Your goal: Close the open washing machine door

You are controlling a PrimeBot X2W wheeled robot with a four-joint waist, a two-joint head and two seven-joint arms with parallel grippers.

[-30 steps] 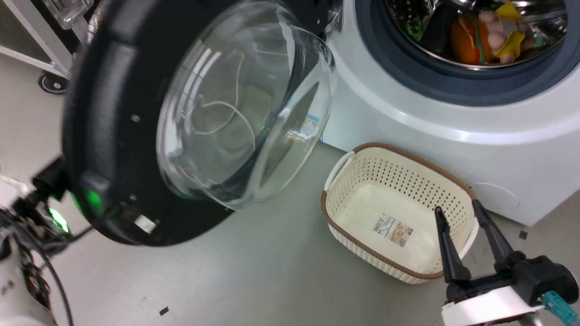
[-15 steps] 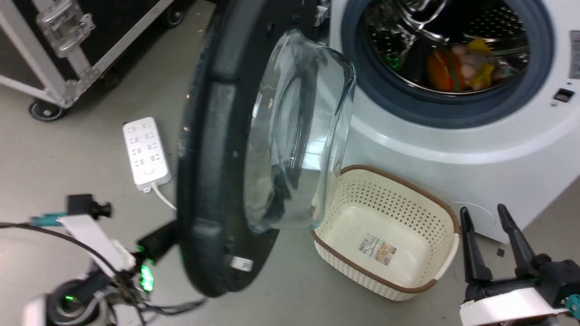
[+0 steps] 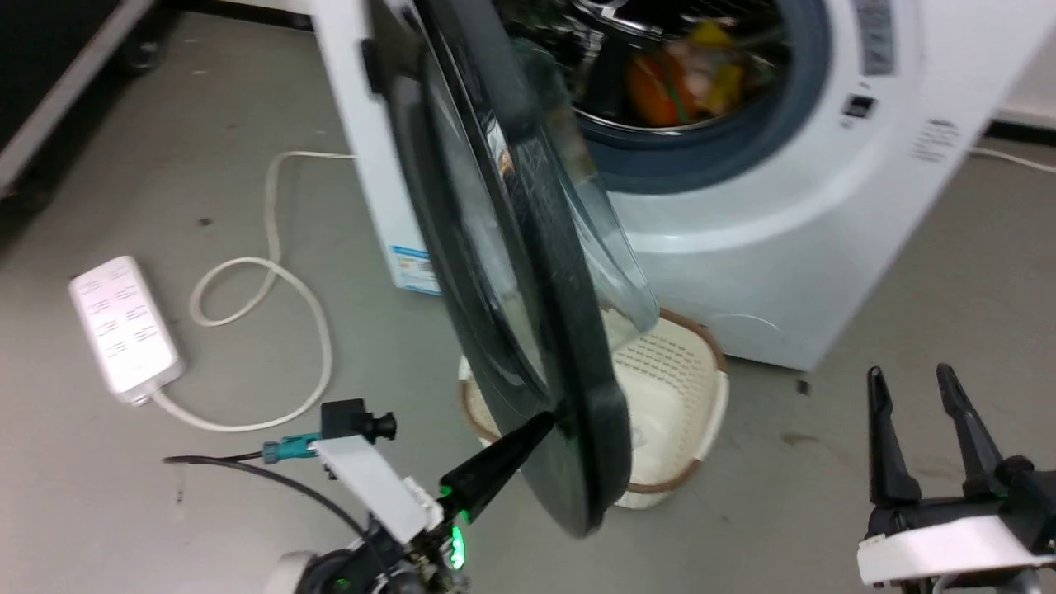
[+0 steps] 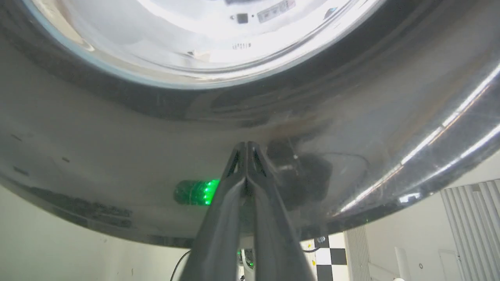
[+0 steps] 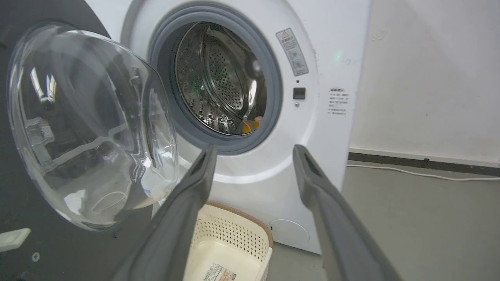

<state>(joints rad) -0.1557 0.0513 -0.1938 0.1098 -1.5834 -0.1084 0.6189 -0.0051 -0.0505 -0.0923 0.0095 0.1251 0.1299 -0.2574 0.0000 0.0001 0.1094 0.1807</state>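
Observation:
The washing machine door (image 3: 528, 272) stands half swung, edge-on in the head view, its black rim low over the basket. Its clear glass bowl (image 5: 90, 125) bulges toward the drum opening (image 5: 222, 82). My left gripper (image 3: 549, 422) is shut, its tips pressed against the door's glossy outer face (image 4: 273, 117) near the lower rim. My right gripper (image 3: 912, 384) hangs open at the lower right, away from the door, its fingers (image 5: 187, 203) framing the white machine front (image 5: 320, 117). Colourful items (image 3: 668, 74) lie inside the drum.
A cream basket (image 3: 676, 388) with a brown rim sits on the floor under the door, in front of the machine. A white power strip (image 3: 124, 330) and its looped cord (image 3: 280, 272) lie on the grey floor at left.
The door has swung from wide open toward the machine, now edge-on. My left gripper has followed against its outer face. The head camera has shifted, so the whole scene has moved.

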